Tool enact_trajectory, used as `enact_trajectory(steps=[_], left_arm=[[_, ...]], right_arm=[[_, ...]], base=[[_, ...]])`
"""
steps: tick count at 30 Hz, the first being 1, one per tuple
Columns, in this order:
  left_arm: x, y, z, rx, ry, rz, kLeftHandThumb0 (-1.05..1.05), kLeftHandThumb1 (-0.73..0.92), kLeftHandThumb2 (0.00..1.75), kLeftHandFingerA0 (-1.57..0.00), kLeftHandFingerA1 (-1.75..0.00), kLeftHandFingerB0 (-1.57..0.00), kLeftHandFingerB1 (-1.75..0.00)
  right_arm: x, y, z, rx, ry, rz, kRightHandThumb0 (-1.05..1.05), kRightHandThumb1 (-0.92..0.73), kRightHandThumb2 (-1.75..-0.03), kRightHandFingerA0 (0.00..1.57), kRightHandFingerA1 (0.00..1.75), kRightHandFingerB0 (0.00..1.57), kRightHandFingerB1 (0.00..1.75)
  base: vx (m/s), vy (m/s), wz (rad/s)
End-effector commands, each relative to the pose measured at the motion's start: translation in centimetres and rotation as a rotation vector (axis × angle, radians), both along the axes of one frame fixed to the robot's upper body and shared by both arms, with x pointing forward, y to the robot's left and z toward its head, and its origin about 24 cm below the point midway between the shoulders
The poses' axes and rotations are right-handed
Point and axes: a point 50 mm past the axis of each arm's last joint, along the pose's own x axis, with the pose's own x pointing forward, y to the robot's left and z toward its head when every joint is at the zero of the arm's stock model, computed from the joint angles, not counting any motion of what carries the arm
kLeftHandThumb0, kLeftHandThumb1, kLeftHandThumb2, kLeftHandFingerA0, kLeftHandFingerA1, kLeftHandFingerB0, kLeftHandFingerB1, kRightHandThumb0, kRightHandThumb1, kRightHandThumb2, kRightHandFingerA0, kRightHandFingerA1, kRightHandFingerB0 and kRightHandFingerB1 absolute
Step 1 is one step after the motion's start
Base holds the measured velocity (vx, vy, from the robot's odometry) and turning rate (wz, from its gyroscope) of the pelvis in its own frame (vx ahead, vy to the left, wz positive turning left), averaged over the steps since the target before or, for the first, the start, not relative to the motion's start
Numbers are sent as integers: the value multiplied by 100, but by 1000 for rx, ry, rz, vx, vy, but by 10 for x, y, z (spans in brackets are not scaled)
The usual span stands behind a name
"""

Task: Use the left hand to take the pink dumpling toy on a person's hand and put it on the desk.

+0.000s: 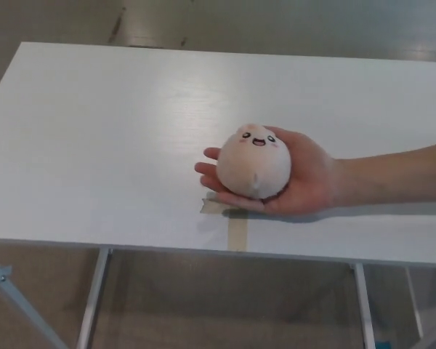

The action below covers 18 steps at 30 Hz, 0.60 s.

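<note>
a person's hand (305,178) is reaching in from the right edge, palm up, and is cradling the pink dumpling toy (253,161) just above the white tabletop (94,138). the toy is sitting upright on the palm, its small smiling face tilted up toward the camera, and it is hovering over a tan tape cross (236,222) near the front edge, hiding most of that mark. neither robot hand is showing anywhere, so nothing can be said about how far the left hand is open or whether it is holding anything; the same goes for the right. judging from this, the task is only just getting started: the toy is being offered, but the take is not yet begun, and the reach, the grasp, the lift off the palm and the set-down on the tabletop are all left to do. the person's forearm is getting cut off at the right border, so the rest of the person is out of sight. the underside of the toy and the fingers beneath it are hidden, and it is hard to tell whether the back of the person's hand is touching the tabletop or floating slightly above it.
</note>
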Motion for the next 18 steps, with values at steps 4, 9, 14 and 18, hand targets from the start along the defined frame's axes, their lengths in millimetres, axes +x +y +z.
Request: enact_trajectory(steps=[4,9,14,18], left_arm=[[3,-6,-1,16,-9,-66,-27,62,59,-62,-42,-45,-37],[5,-7,0,33,-24,-91,-27,63,59,-63,-42,-46,-37],[14,-10,12,68,-164,-182,-27,63,59,-65,-43,-48,-38],[13,-14,22,59,-252,-280,-26,63,59,-64,-44,-48,-38]], right_arm=[[-6,-5,-1,8,10,-6,-22,-68,-60,67,46,51,41],[-7,-5,-1,4,18,1,-22,-68,-60,67,46,51,41],[-7,-3,-2,8,20,-2,-22,-68,-60,67,46,51,41],[-8,-4,-2,6,24,0,-22,-68,-60,67,46,51,41]], base=[[0,0,0],[0,0,0],[0,0,0],[0,0,0]])
